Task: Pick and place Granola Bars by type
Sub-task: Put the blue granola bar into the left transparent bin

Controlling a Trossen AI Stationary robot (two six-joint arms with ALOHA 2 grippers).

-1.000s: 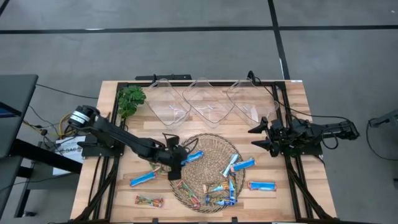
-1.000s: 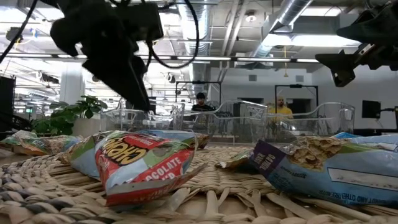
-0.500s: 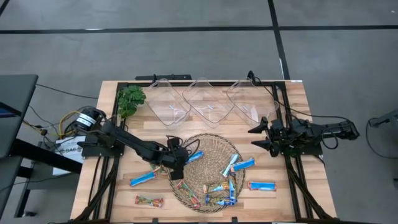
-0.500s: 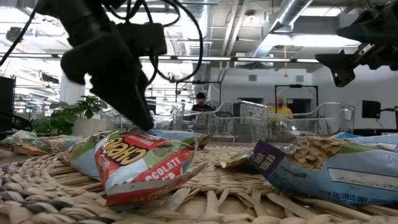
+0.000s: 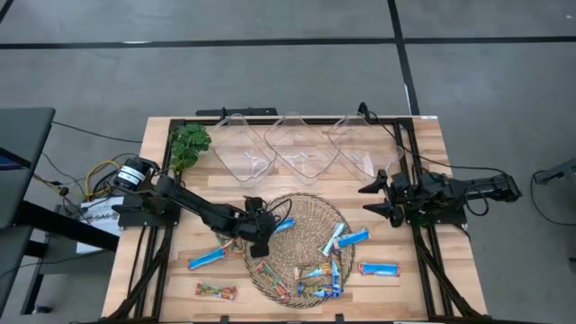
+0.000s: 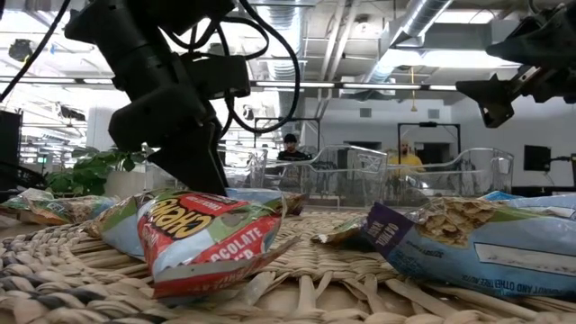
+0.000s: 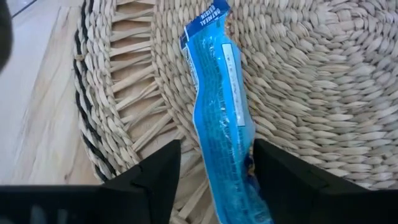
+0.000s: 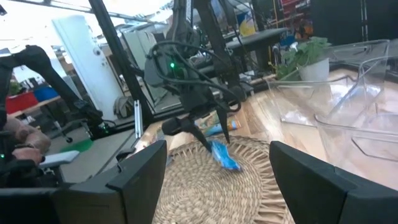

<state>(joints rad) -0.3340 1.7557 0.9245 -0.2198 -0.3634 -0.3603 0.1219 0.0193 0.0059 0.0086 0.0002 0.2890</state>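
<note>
Here the left gripper is low over the round woven wicker tray's left rim, its dark fingers about half open and closing on either side of a bright blue wrapped granola bar lying on the weave; other bars lie in the tray and on the wooden table; the right gripper, fingers parted and empty, hovers beside the clear plastic bins.

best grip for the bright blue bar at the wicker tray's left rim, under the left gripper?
Grip the bright blue bar across its narrow width, mid-length, coming straight down from above. It lies flat on the wicker tray, long and thin, and the left gripper already has open jaws straddling its long edges. The crimped ends look too flimsy to hold.
</note>
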